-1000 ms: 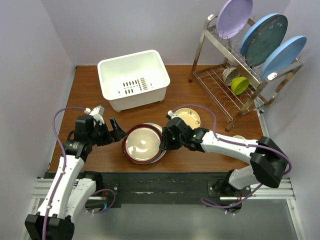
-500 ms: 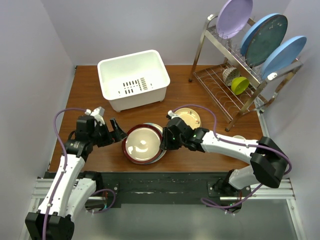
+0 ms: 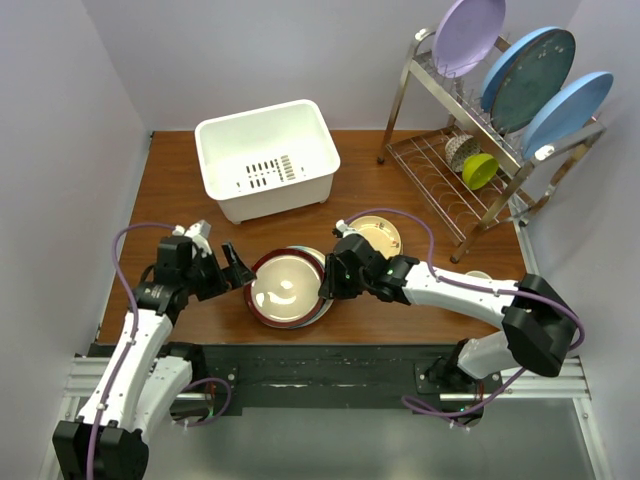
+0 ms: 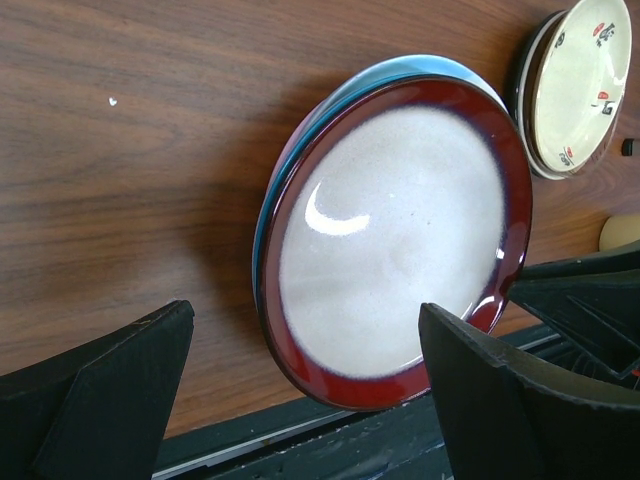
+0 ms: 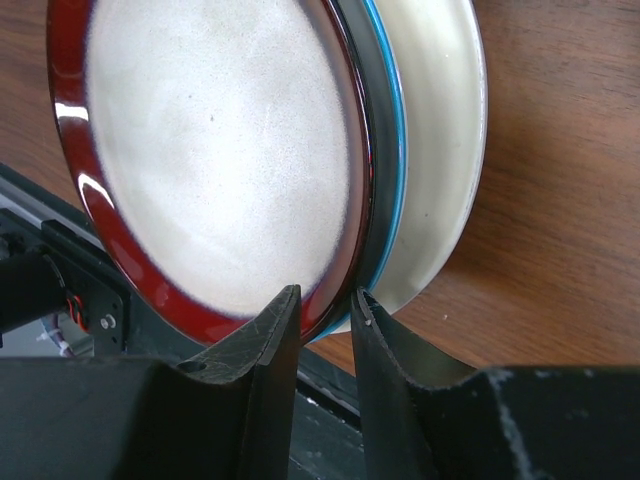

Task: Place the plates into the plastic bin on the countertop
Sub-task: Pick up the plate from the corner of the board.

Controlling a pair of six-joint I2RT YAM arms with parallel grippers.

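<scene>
Where seemingly lilac walls [image 3: 250,60] enclose it, dark wood-grain countertop [image 3: 170,190]

Top view overhead, whole countertop [image 3: 365,190]; wrist views close, opposite sides — share maroon-rimmed plate [image 4: 395,240].

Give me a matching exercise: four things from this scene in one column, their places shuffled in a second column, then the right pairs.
Things
1. maroon-rimmed plate
2. plastic bin
3. yellow cup
4. lilac plate

Places
A. upright at the top of the wire rack
B. at the back of the countertop, left of the rack
C. lying in the rack's lower tier
D. on top of a pale blue plate, near the front edge

Pairs: 1-D, 2-B, 3-C, 4-A
</scene>
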